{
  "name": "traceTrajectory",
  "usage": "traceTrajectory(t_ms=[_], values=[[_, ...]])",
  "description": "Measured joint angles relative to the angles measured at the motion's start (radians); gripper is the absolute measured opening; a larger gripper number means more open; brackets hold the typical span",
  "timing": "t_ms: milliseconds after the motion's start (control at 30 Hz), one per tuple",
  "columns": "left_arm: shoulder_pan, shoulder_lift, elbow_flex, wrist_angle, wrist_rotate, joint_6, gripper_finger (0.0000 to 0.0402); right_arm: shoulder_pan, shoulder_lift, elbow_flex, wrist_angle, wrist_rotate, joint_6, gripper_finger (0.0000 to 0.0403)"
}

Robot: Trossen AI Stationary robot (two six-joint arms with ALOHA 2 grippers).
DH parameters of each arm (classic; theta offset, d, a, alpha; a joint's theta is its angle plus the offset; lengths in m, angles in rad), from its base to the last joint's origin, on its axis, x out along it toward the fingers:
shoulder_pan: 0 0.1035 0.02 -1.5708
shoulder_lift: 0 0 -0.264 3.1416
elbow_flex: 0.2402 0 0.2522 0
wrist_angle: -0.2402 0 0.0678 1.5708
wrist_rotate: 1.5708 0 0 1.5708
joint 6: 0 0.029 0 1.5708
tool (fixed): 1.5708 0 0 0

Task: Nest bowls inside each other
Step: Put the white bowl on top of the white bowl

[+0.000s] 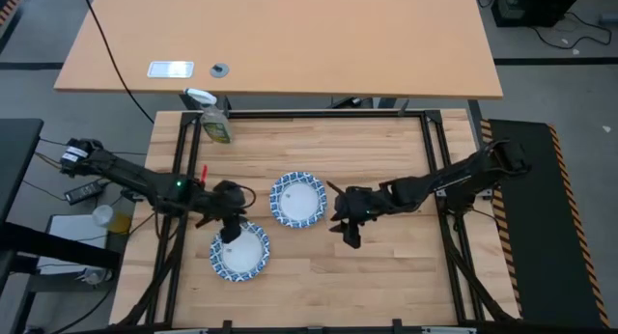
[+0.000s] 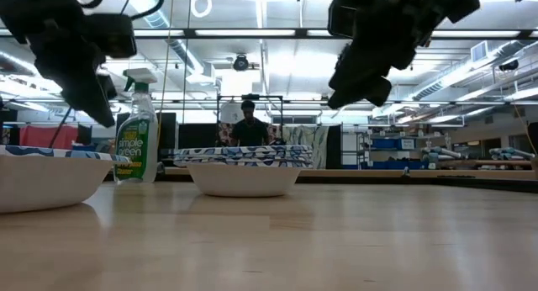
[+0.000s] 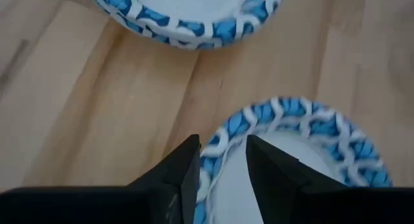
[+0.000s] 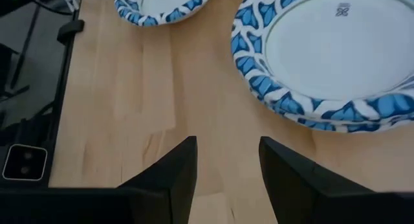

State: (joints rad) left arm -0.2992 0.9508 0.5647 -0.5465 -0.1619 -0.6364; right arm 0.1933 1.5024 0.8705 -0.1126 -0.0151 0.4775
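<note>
Two lots of blue-and-white patterned bowls rest on their bases on the wooden table. One stack point(image 1: 297, 199) point(image 2: 244, 166) sits at the middle, and its rims show as layers point(image 4: 323, 117). Another bowl point(image 1: 239, 253) point(image 2: 42, 177) sits nearer, to the left. My left gripper point(image 1: 230, 230) point(image 3: 223, 169) hangs open above that near bowl's far rim point(image 3: 223, 143), which shows between the two fingers. In the low view the fingers point(image 2: 101, 106) stand clear above it. My right gripper point(image 1: 346, 233) point(image 4: 226, 166) is open over bare wood, just right of the middle stack.
A green-labelled spray bottle point(image 1: 214, 122) point(image 2: 137, 131) stands at the table's far left corner. Black frame rails point(image 1: 439, 170) run along the table's sides. Bare wood lies to the right and along the near edge. A person point(image 2: 248, 123) stands in the room beyond.
</note>
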Motion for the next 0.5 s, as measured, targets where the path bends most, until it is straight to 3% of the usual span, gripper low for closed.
traceTrajectory(t_ms=[167,500], values=[[-0.003,0.04,0.027,-0.129,0.061,0.029,0.0152,0.016,0.0,-0.069,0.102,0.0,0.022,0.0174],[0.019,0.179,0.026,-0.208,0.134,0.01,0.0298,0.03,0.0,-0.233,0.37,0.023,0.077,0.0174]])
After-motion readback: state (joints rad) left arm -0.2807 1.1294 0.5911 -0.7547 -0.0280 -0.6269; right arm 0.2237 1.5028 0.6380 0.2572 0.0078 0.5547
